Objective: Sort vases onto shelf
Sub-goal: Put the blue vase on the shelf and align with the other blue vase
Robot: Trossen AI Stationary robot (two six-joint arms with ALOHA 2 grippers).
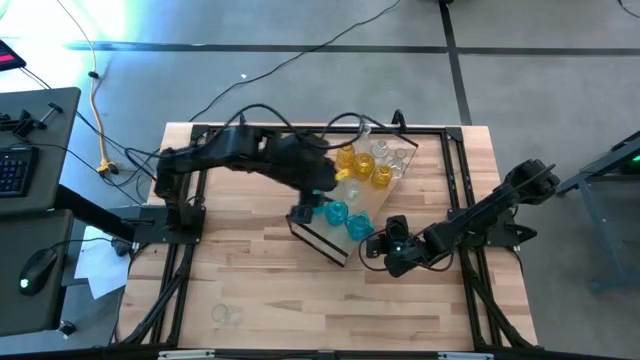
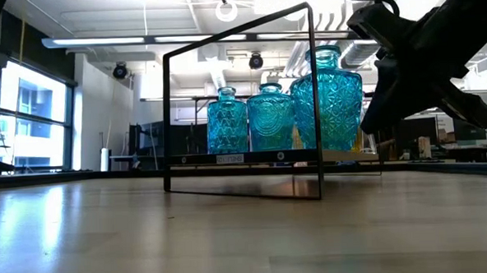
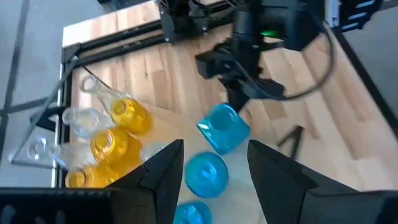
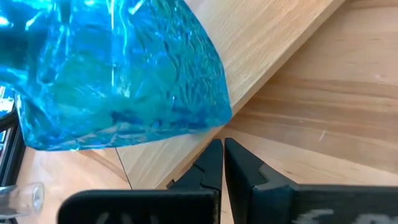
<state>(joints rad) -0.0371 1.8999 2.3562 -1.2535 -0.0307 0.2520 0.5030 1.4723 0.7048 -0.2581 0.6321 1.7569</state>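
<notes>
The shelf (image 1: 346, 205) lies slantwise on the table, with a black wire frame (image 2: 242, 95) at its near end. On it stand teal vases (image 1: 335, 212) (image 1: 360, 227), amber vases (image 1: 362, 165) and clear vases (image 1: 382, 150). My left gripper (image 1: 312, 205) (image 3: 216, 146) hangs open above the teal vases and holds nothing. My right gripper (image 1: 372, 245) (image 4: 222, 144) is shut and sits low at the shelf's near long edge, right beside the nearest teal vase (image 4: 118, 74) (image 3: 224, 127). My right gripper's shut fingertips (image 4: 211, 155) point slanting down at the shelf board's long edge (image 4: 205, 146), just below the nearest teal vase. I cannot tell whether they touch the board or the vase.
Black rails (image 1: 455, 180) frame the tabletop on both sides and at the back. A faint clear glass piece (image 1: 228, 315) lies near the table's front left. Bare wood (image 1: 300, 300) stretches across the near half. A desk with a keyboard and mouse (image 1: 38, 268) stands to the left of the table.
</notes>
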